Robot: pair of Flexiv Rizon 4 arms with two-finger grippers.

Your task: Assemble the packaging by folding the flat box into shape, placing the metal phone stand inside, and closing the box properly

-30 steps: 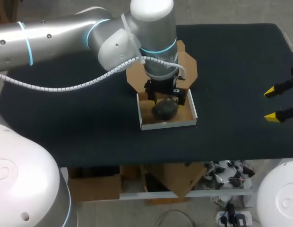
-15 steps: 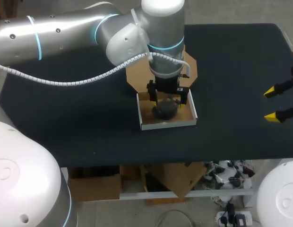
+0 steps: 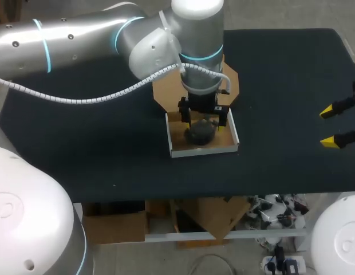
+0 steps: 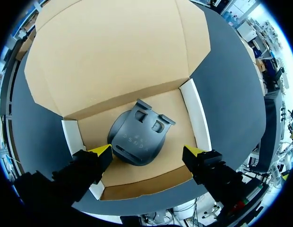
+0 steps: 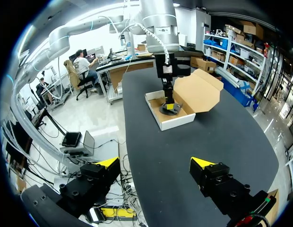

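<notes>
Inside box [image 3: 203,151], stand [image 4: 137,137] lies flat between left gripper's [image 4: 147,152] wide-spread fingers, seemingly unheld. Lid [image 4: 113,52] open behind. Right gripper [image 3: 327,126] spread, empty, well apart from box.

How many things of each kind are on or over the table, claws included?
Box: 1
Stand: 1
Claws: 2, left claw and right claw
Total: 4

Print seen: one mark only.
Small raised lettering on the dark phone stand [image 4: 137,142] base; too faint to read surely.
</notes>
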